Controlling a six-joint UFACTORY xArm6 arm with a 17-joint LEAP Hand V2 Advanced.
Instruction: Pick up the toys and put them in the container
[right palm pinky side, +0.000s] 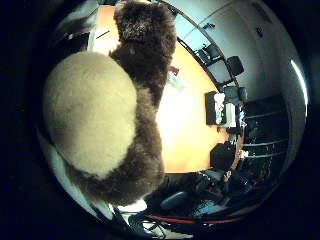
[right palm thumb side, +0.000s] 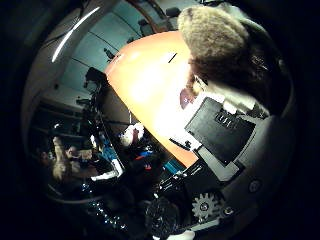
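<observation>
A brown plush bear fills much of the right little finger side palm view, with its tan rounded part (right palm pinky side: 95, 110) nearest the palm and dark brown fur (right palm pinky side: 145, 40) beyond. The right thumb side palm view shows its furry body (right palm thumb side: 220, 45) too, pressed against my hand (right palm thumb side: 225, 130), whose black and white fingers curl against it. The toy hangs well above the orange table (right palm pinky side: 190, 120). A black box-like thing (right palm pinky side: 216, 108) with white items beside it stands at the table's far end; I cannot tell whether it is the container.
The orange table top (right palm thumb side: 150, 75) stretches under the hand, with a small dark thing (right palm thumb side: 172, 58) lying on it. Black office chairs (right palm pinky side: 232, 65) stand around the table's edge. Cluttered floor and equipment (right palm thumb side: 90, 150) lie past the table's edge.
</observation>
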